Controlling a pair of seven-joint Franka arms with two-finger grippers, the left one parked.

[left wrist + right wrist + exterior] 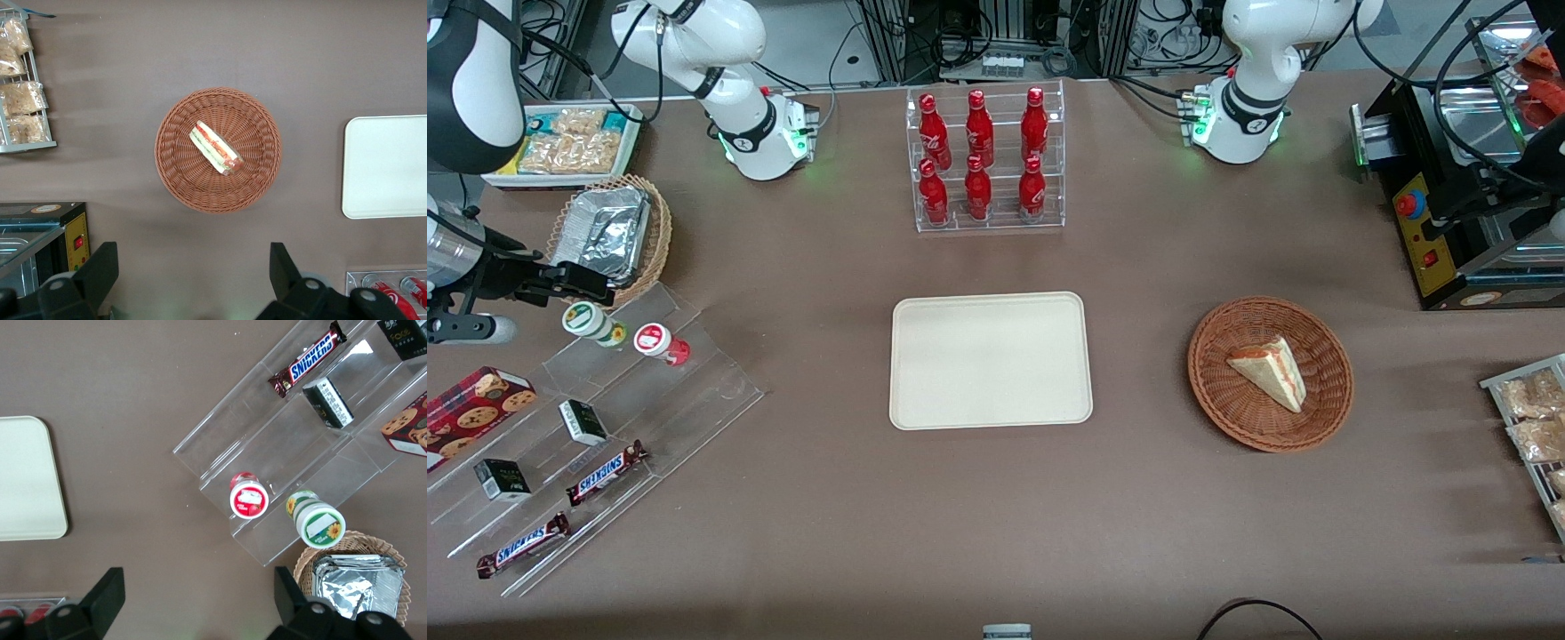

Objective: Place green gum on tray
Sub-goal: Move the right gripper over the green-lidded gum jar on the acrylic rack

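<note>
We read "SNICKERS" on two chocolate bars (pixel 522 545) lying on the clear stepped stand (pixel 694 373) at the working arm's end of the table (pixel 1138 498); one of them reads the same in the wrist view. On the stand's upper step stands the green gum (pixel 592 323), its white lid ringed in green and printed with a small sunflower, just beside a red-lidded bottle (pixel 660 342). The end effector (pixel 574 281) hangs high above the green gum, between it and a wicker basket holding a foil container (pixel 603 233), its fingers spread apart and holding nothing. The cream tray (pixel 991 360) lies bare at the table's middle, well apart from the gum. Red cola bottles (pixel 978 133) stand in an acrylic rack, farther from the front camera than the tray.
</note>
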